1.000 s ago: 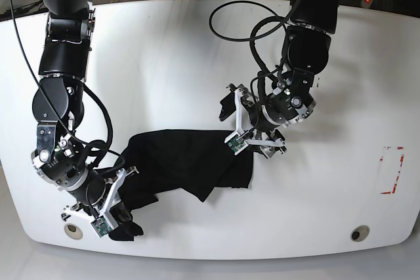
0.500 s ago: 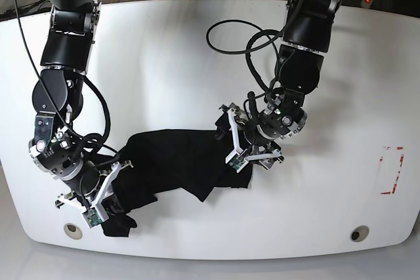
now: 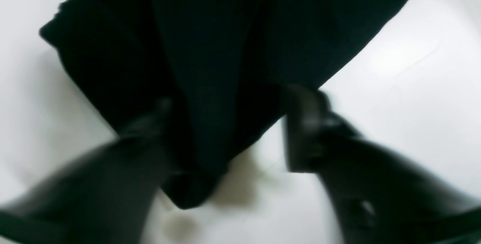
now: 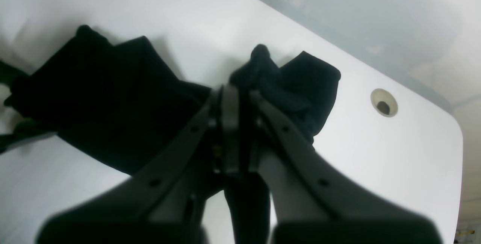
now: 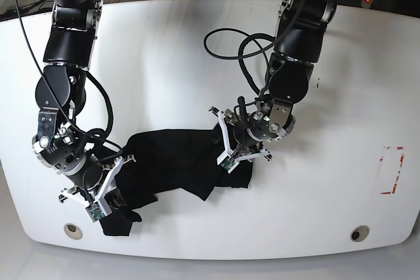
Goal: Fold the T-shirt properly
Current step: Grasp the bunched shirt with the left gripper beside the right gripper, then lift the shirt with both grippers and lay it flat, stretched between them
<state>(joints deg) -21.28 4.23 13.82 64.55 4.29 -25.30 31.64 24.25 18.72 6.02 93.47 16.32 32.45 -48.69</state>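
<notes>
Cloth, matte black and rumpled: the T-shirt [image 5: 177, 165] lies bunched lengthwise along the glossy white bench's [image 5: 164, 63] near edge. Right claw [image 4: 240, 97] pinches one end; left claw [image 3: 229, 123] straddles the other, jaws half-closed.

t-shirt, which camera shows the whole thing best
The base view: the T-shirt lies bunched across the table, seen end to end. The left wrist view shows only a large black bunch between open fingers; the right wrist view shows one end pinched in shut fingers.
</notes>
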